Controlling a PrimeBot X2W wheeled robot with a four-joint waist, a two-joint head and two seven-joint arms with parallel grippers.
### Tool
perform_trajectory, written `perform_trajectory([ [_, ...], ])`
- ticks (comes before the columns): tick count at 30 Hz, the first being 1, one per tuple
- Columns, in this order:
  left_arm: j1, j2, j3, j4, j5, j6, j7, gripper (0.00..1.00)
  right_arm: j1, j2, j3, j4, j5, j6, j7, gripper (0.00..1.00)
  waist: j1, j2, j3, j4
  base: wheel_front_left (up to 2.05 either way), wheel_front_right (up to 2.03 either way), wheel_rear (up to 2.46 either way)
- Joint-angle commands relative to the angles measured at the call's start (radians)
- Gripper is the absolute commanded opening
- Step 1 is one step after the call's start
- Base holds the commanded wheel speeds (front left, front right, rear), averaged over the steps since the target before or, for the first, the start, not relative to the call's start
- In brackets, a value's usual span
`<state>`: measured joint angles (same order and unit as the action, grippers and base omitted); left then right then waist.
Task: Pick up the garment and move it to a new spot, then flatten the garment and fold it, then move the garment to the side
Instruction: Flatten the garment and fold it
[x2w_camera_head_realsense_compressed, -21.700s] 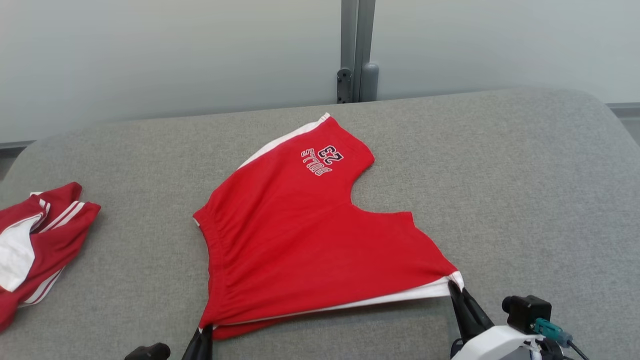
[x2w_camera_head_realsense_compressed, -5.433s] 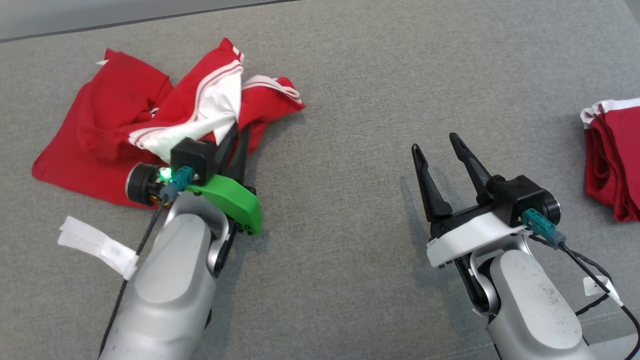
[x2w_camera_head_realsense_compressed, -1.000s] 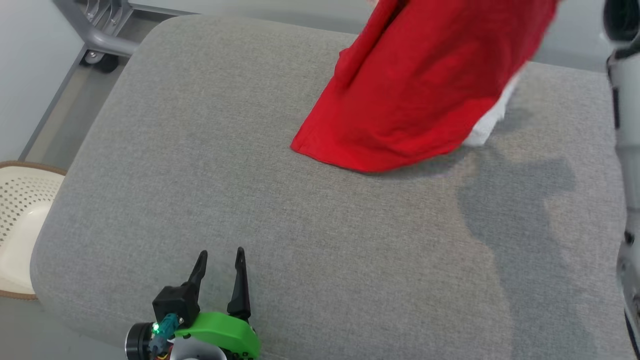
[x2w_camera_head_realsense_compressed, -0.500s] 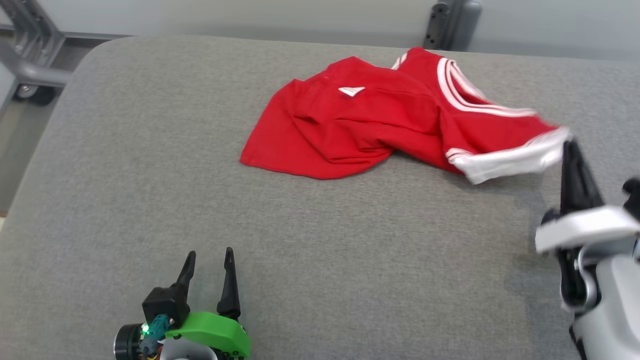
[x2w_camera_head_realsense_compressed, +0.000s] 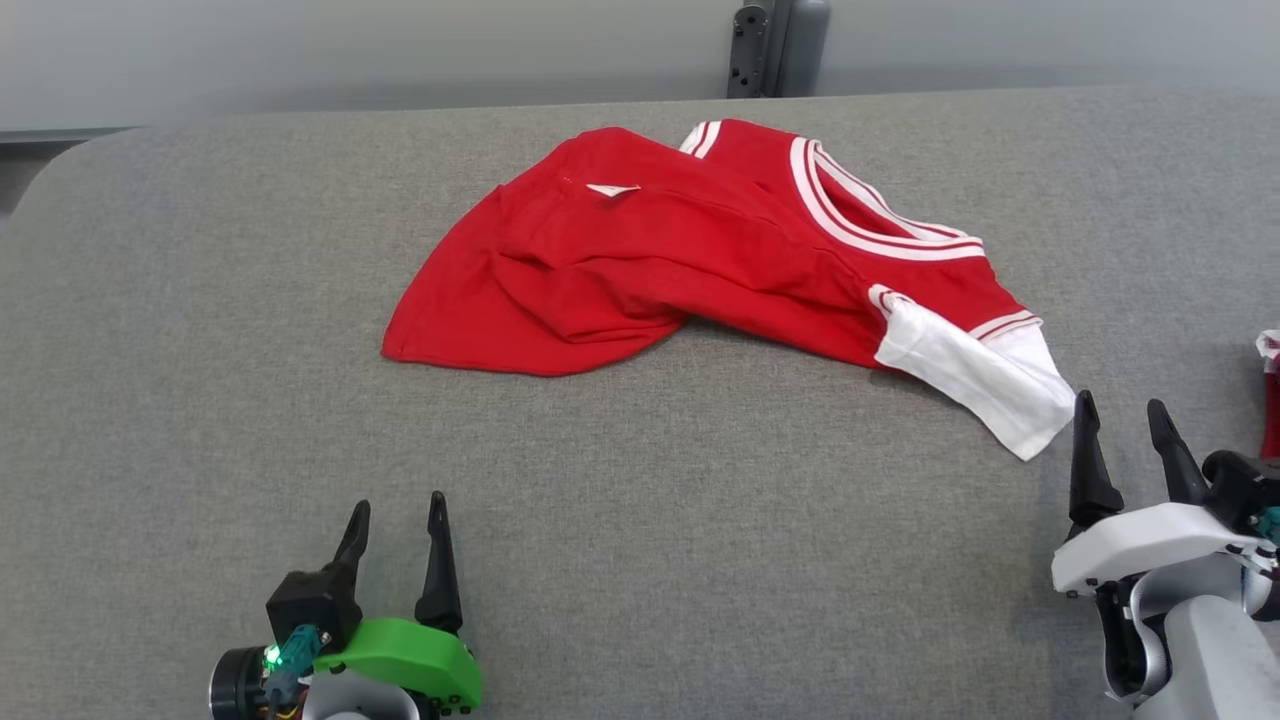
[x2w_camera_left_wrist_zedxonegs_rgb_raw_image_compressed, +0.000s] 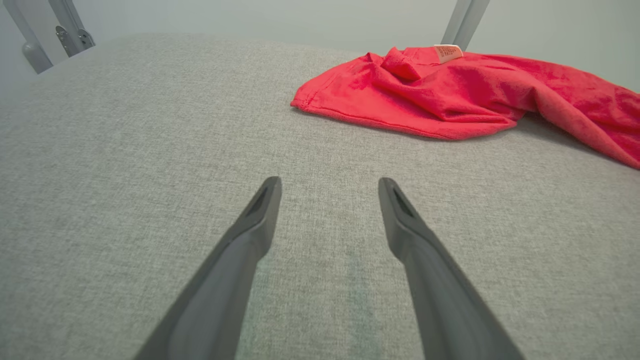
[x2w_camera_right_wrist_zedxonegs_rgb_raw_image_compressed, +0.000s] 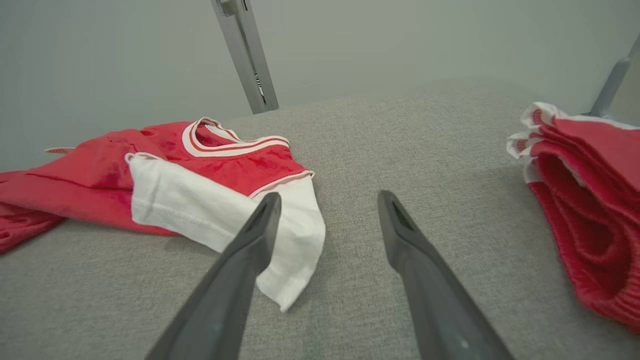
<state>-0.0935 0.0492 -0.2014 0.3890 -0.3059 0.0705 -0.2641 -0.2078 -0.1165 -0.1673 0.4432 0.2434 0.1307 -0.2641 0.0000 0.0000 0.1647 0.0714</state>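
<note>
One crumpled red garment (x2w_camera_head_realsense_compressed: 640, 270) at 12 o'clock; one folded red pile (x2w_camera_right_wrist_zedxonegs_rgb_raw_image_compressed: 590, 200), possibly shorts, at 3. Left gripper (x2w_camera_head_realsense_compressed: 396, 505), right gripper (x2w_camera_head_realsense_compressed: 1120, 405): both spread, empty.

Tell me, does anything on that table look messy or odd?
Yes: the red shirt lies rumpled and askew on the grey table, cloth bunched in ridges, one white sleeve sticking out. Nothing looks torn or spilled.

Looks like a robot test lab to me: a grey padded table (x2w_camera_head_realsense_compressed: 640, 560) against a bare pale wall (x2w_camera_head_realsense_compressed: 400, 50), metal frame posts (x2w_camera_head_realsense_compressed: 800, 40) behind it.
</note>
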Motion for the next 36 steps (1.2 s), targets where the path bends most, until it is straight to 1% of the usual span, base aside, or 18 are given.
perform_trajectory([
  [1,-0.019,0.003,0.003,0.001,0.004,0.004,0.0,1.0,0.001,0.008,0.005,-0.014,-0.012,0.0,0.0,1.0,0.0,0.0,0.003,-0.019,0.0,0.0,0.0],
  [5,-0.065,0.003,0.004,0.003,0.012,-0.002,0.0,1.0,-0.012,0.031,0.028,-0.052,-0.025,0.0,0.0,1.0,0.0,0.0,0.024,-0.04,0.0,0.0,0.0],
  [9,-0.172,0.003,0.003,0.035,0.043,-0.016,0.0,1.0,-0.035,0.046,0.062,-0.084,-0.019,0.0,0.0,1.0,0.0,0.0,0.068,-0.066,0.0,0.0,0.0],
  [11,-0.294,0.003,0.009,0.093,0.067,-0.025,0.0,1.0,-0.056,0.053,0.092,-0.102,-0.013,0.0,0.0,1.0,0.0,0.0,0.108,-0.09,0.0,0.0,0.0],
  [16,-0.489,0.011,0.021,0.224,0.111,-0.048,0.0,1.0,-0.091,0.058,0.128,-0.12,-0.002,0.0,0.0,1.0,0.0,0.0,0.161,-0.129,0.0,0.0,0.0],
  [23,-0.758,0.017,-0.014,0.513,0.133,-0.101,0.036,1.0,-0.123,0.062,0.162,-0.123,0.012,0.0,0.0,1.0,0.0,0.0,0.206,-0.173,0.0,0.0,0.0],
  [26,-0.834,0.015,-0.047,0.595,0.154,-0.123,0.051,1.0,-0.131,0.063,0.169,-0.124,0.012,0.0,0.0,1.0,0.0,0.0,0.217,-0.185,0.0,0.0,0.0],
  [30,-0.912,0.014,-0.076,0.69,0.164,-0.134,0.064,1.0,-0.142,0.064,0.18,-0.124,0.02,0.0,0.0,1.0,0.0,0.0,0.231,-0.204,0.0,0.0,0.0],
  [32,-0.933,0.012,-0.077,0.728,0.156,-0.136,0.063,1.0,-0.149,0.064,0.184,-0.124,0.023,0.0,0.0,1.0,0.0,0.0,0.237,-0.212,0.0,0.0,0.0],
  [36,-0.972,0.024,-0.07,0.797,0.142,-0.121,0.068,1.0,-0.16,0.065,0.2,-0.127,0.032,0.0,0.0,1.0,0.0,0.0,0.252,-0.227,0.0,0.0,0.0],
])
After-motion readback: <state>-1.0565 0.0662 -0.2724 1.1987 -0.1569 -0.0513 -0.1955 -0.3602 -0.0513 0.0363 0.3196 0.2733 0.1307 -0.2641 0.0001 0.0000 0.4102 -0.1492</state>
